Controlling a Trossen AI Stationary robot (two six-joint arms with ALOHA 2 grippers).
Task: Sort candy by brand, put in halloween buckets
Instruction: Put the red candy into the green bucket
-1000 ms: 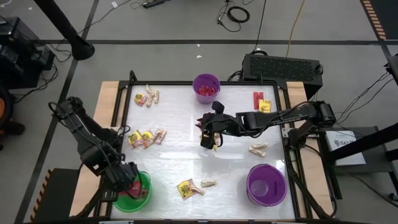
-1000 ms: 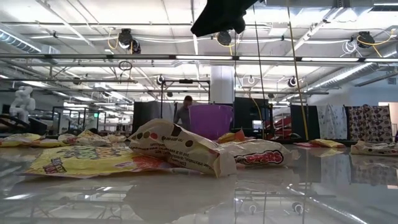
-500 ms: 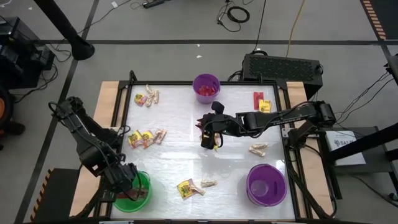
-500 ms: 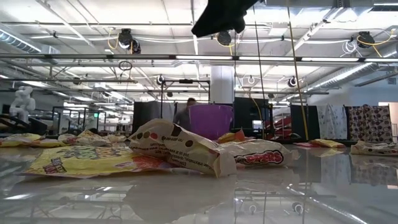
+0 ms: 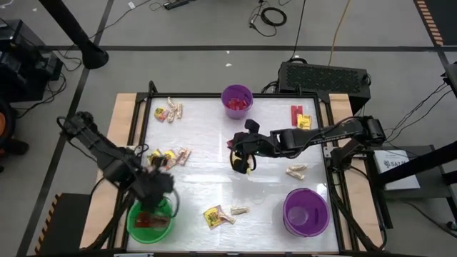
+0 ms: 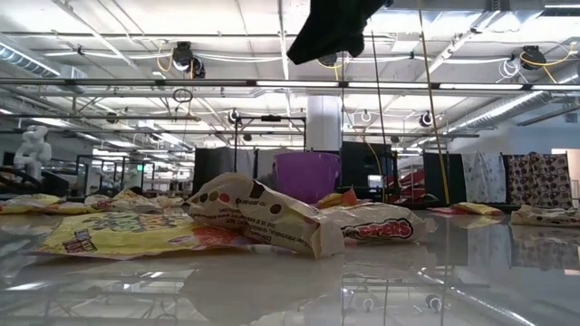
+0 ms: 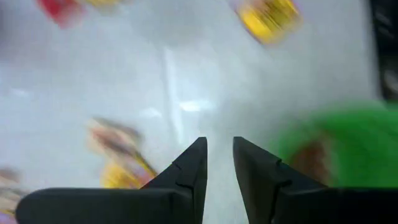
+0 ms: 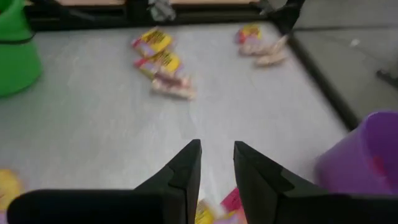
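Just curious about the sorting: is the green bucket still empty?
No, in the overhead view the green bucket already holds red candy at its bottom.
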